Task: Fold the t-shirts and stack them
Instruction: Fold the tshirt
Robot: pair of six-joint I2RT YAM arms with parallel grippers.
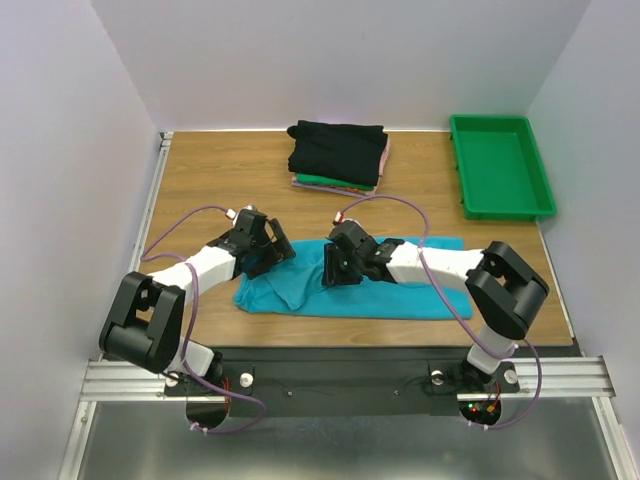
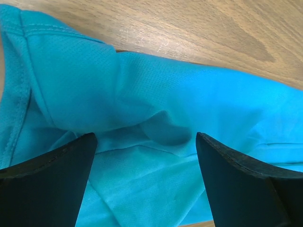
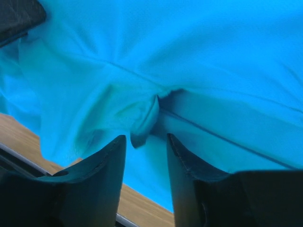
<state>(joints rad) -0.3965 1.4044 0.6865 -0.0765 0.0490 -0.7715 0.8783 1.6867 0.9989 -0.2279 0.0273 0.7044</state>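
Our left tool (image 2: 147, 142) stands wide over the teal t-shirt (image 2: 156, 94), which lies on the worktop (image 2: 189, 28) between its fingers. We judge it is ready to pinch. Our right tool (image 3: 146, 142) is narrow, with a raised fold at its tips. 1 folded stack (image 1: 338, 155) sits beyond both.

Wooden table (image 1: 220, 180) filled the centre of the top view. A green plastic tray (image 1: 500, 170) lay at 2 o'clock, beside the table's right edge. White walls (image 1: 350, 60) enclosed three sides. An aluminium rail (image 1: 575, 378) ran across at 6 o'clock.
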